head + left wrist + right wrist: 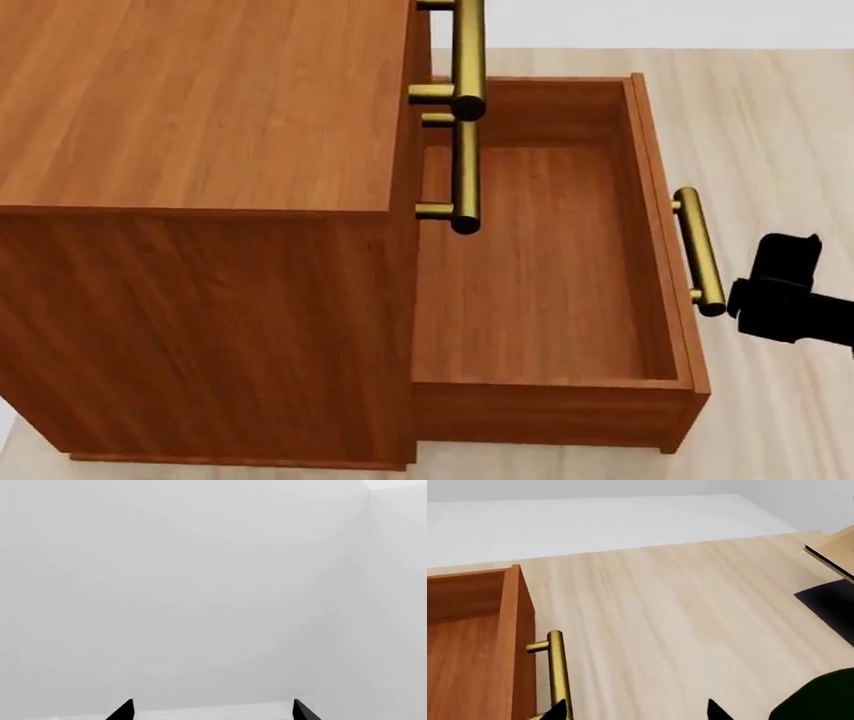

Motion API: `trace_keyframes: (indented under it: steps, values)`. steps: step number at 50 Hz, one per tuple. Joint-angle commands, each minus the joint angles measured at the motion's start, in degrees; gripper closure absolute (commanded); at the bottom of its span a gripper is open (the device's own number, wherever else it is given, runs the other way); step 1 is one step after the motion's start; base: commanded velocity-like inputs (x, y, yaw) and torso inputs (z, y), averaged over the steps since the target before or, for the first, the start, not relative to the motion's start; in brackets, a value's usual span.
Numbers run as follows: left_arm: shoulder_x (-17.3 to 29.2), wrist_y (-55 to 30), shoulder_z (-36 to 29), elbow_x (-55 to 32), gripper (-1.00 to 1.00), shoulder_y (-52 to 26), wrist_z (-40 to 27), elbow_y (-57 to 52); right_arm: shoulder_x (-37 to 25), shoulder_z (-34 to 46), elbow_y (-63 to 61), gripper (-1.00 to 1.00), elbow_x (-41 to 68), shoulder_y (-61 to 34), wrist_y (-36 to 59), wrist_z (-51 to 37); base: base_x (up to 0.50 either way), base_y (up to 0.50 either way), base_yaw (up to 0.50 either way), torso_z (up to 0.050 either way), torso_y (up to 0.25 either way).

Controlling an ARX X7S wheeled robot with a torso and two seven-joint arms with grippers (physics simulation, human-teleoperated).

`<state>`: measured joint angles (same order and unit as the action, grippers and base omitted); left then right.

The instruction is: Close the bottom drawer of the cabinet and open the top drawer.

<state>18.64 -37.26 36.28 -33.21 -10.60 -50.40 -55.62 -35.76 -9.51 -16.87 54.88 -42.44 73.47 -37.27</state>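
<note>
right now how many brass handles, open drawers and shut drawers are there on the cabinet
brass handles: 3, top, middle, bottom
open drawers: 1, the bottom drawer
shut drawers: 2, the top drawer and the middle drawer, only their handles in view
total: 6, all on the cabinet

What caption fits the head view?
Bottom drawer pulled fully open from cabinet; right gripper beside its brass handle.

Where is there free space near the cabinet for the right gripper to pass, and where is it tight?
Bare floor lies open beyond the bottom drawer's front, beside the right gripper. The pulled-out drawer's inside looks empty, walled on all sides. The cabinet top is bare too. It is tight under the two upper handles, which overhang the drawer's back part.
</note>
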Motion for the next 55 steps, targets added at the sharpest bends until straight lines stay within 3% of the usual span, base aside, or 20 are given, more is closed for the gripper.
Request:
trace_keyframes:
  steps: [1, 4, 7, 14, 16, 19, 22, 28, 32, 34, 40, 55]
  values:
    - [1.19, -1.85, 0.95, -2.96, -1.00, -1.65, -1.62, -0.34, -0.26, 3.03, 4.66, -1.00, -4.14, 1.64, -4.48, 2.04, 0.00, 0.00, 0.00, 0.000, 0.000]
    - [-1.11, 2.85, 0.07, 0.04, -1.00, 1.59, 0.81, 0.70, -0.31, 5.06, 7.46, -1.00, -6.27, 1.94, -6.53, 3.38, 0.00, 0.00, 0.00, 0.000, 0.000]
    - [1.43, -1.61, 0.92, -3.26, -1.00, -1.65, -1.74, -0.23, -0.43, 7.23, 9.92, -1.00, -8.82, 1.93, -8.71, 4.15, 0.00, 0.00, 0.00, 0.000, 0.000]
    - [1.78, -1.60, 0.68, -3.41, -1.00, -1.67, -2.04, -0.09, 0.09, 12.45, 17.24, -1.00, -13.91, -0.15, -14.50, 7.96, 0.00, 0.00, 0.00, 0.000, 0.000]
    - [-0.64, 3.26, -0.32, -0.18, -1.00, 1.65, 0.54, 1.07, 0.32, 13.95, 19.34, -1.00, -15.47, -1.06, -15.89, 8.58, 0.00, 0.00, 0.00, 0.000, 0.000]
    - [1.96, -1.63, 0.69, -3.78, -1.00, -1.43, -2.39, -0.50, 0.48, 16.89, 21.91, -1.00, -17.86, -2.62, -17.07, 9.42, 0.00, 0.00, 0.00, 0.000, 0.000]
    - [0.32, 1.93, -0.10, -1.38, -1.00, 0.86, -0.54, 0.60, 1.12, 18.83, 25.48, -1.00, -19.96, -4.22, -18.36, 9.68, 0.00, 0.00, 0.00, 0.000, 0.000]
    - [2.27, -1.07, 0.30, -3.73, -1.00, -1.36, -2.53, -0.03, 2.83, 22.88, 34.20, -1.00, -24.67, -7.83, -21.50, 10.01, 0.00, 0.00, 0.00, 0.000, 0.000]
    - [2.41, -1.24, 0.46, -4.20, -1.00, -1.32, -2.85, -0.32, 3.79, 23.92, 39.48, -1.00, -26.28, -9.44, -23.43, 10.55, 0.00, 0.00, 0.00, 0.000, 0.000]
    - [0.07, 3.51, -0.56, -0.88, -1.00, 1.85, -0.23, 0.92, 4.02, 24.59, 41.76, -1.00, -27.34, -9.95, -24.51, 10.56, 0.00, 0.00, 0.00, 0.000, 0.000]
    - [2.60, -0.94, 0.27, -4.43, -1.00, -1.06, -3.10, -0.39, 4.70, 24.48, 47.78, -1.00, -28.40, -10.91, -26.59, 10.62, 0.00, 0.00, 0.00, 0.000, 0.000]
    - [3.07, -0.37, -0.24, -4.41, -1.00, -0.86, -3.38, 0.09, 5.19, 28.01, 49.13, -1.00, -30.41, -10.91, -26.48, 11.87, 0.00, 0.00, 0.00, 0.000, 0.000]
